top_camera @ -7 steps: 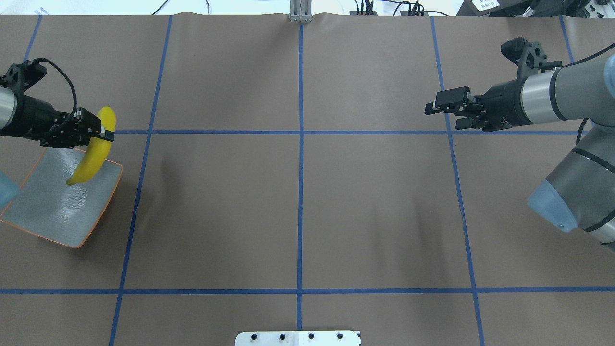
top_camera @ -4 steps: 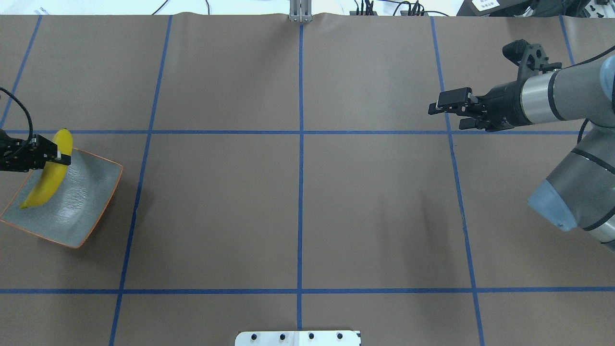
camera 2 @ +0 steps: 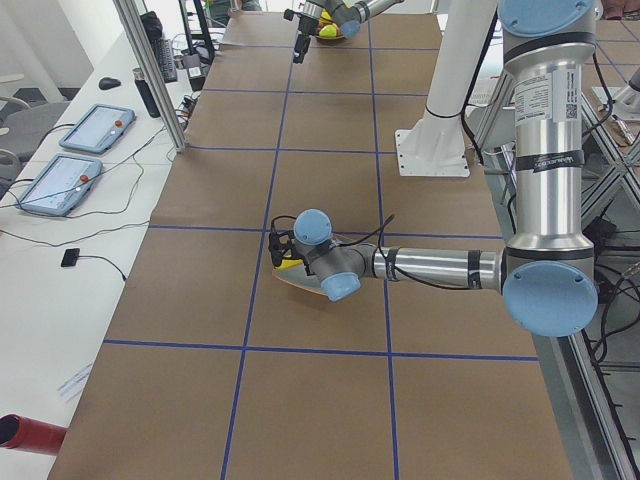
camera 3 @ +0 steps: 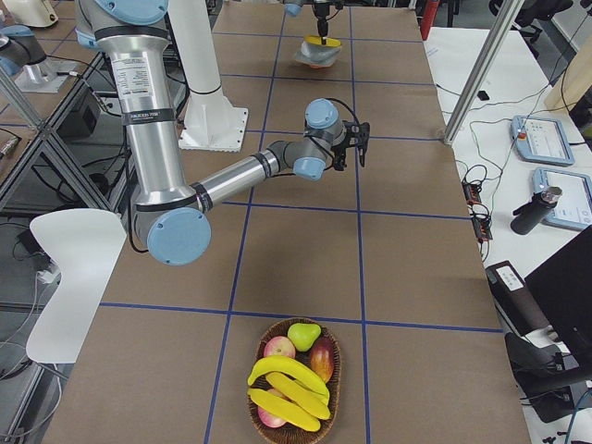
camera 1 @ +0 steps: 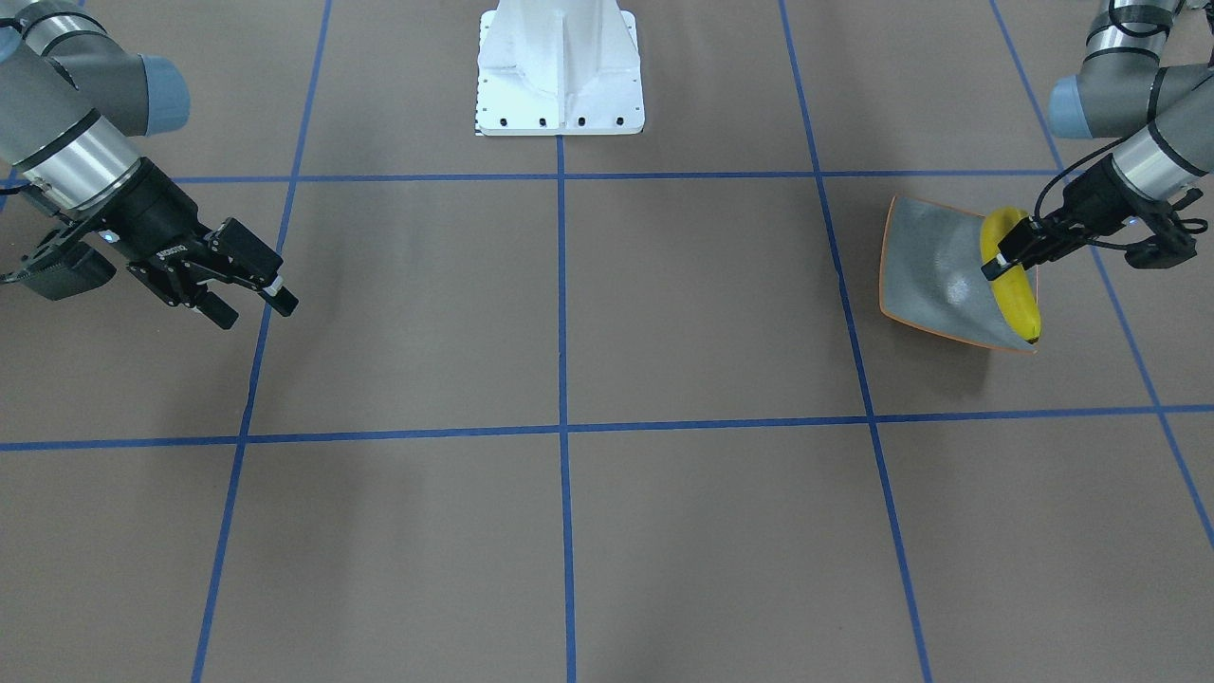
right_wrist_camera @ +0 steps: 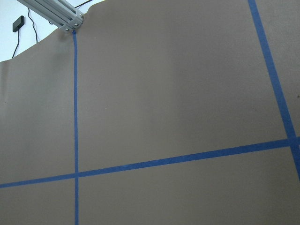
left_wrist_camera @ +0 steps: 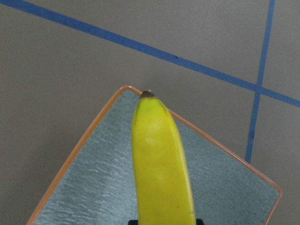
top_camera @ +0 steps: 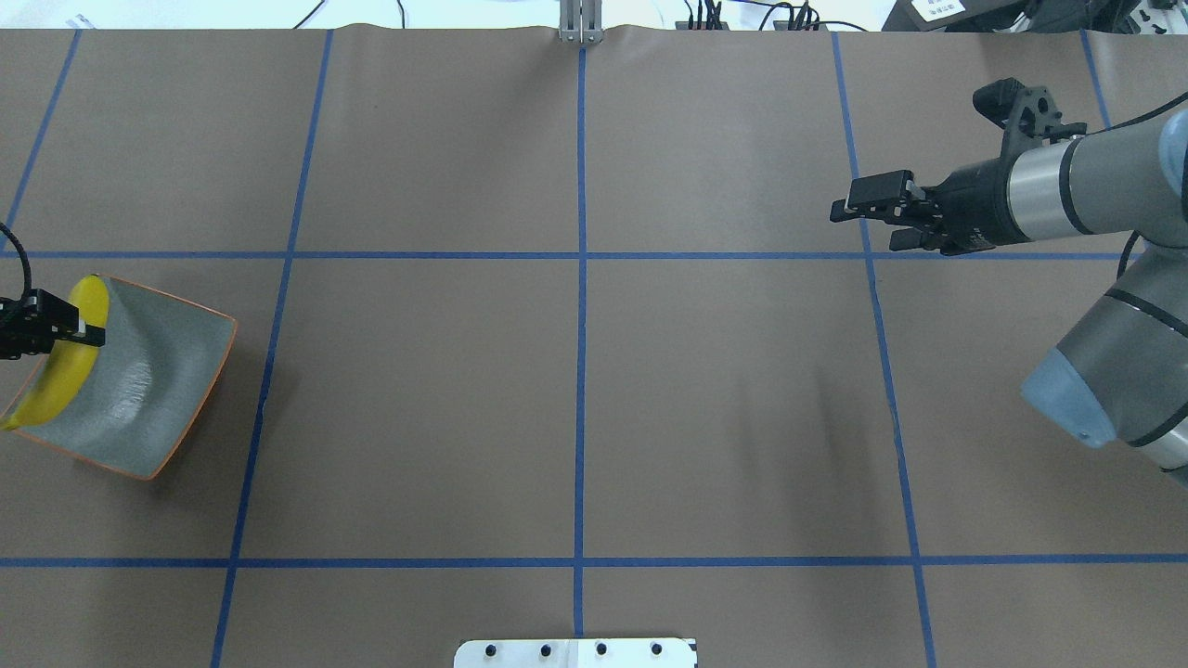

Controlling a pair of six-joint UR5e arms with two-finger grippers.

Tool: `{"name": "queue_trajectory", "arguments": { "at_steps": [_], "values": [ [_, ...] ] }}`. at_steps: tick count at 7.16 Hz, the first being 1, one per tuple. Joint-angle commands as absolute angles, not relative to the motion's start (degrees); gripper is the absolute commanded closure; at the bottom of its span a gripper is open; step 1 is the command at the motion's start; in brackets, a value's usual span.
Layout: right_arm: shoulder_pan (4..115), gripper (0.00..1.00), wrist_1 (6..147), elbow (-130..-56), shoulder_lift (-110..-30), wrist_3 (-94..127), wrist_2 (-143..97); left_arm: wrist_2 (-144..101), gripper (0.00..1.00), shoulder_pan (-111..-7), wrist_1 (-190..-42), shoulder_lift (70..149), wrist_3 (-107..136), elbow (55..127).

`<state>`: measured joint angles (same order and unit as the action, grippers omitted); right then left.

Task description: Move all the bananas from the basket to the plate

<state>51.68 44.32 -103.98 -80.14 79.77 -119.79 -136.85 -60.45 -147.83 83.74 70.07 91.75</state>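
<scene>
My left gripper is shut on a yellow banana and holds it low over the far-left side of the grey-green, orange-rimmed plate. The plate looks level on that side. In the front-facing view the left gripper, the banana and the plate sit at the right. The left wrist view shows the banana pointing across the plate. My right gripper is open and empty above bare table. Three more bananas lie in the basket.
The wicker basket also holds apples and a pear and stands at the table's right end, outside the overhead view. The white robot base is at the table's near-middle edge. A metal post stands at the far edge.
My left gripper carried the banana leftward and down, from above the plate's far corner to its far-left side. The plate has not moved. The right gripper barely moved.
</scene>
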Motion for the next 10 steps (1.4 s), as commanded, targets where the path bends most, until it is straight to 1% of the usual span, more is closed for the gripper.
{"name": "queue_trajectory", "arguments": {
  "at_steps": [1,2,4,7,8,9,10],
  "values": [
    [51.77,0.0,41.77,-103.97,-81.55,79.8,-119.79,-136.85,0.48,-60.12,-147.83,83.58,70.05,91.67],
    [51.77,0.0,39.83,-103.89,-83.13,79.8,-119.88,-136.76,0.45,-59.94,-147.83,83.76,70.05,91.23],
    [51.77,0.0,36.75,-102.22,-83.5,79.8,-119.88,-136.85,0.45,-59.77,-147.83,84.2,70.05,91.06],
    [52.12,0.0,36.39,-101.95,-84.28,79.72,-119.97,-137.11,0.45,-59.77,-147.83,84.72,70.05,91.32],
    [53.77,0.0,36.47,-101.34,-85.77,76.41,-120.58,-137.54,0.4,-59.85,-147.83,86.03,70.05,91.49],
    [56.05,0.0,36.56,-100.03,-87.96,70.46,-121.19,-137.72,0.37,-59.85,-147.83,87.61,70.14,91.76],
    [60.25,0.0,36.65,-97.5,-90.07,65.35,-123.55,-137.64,0.33,-60.11,-147.83,88.5,70.14,91.84]
  ]
}}
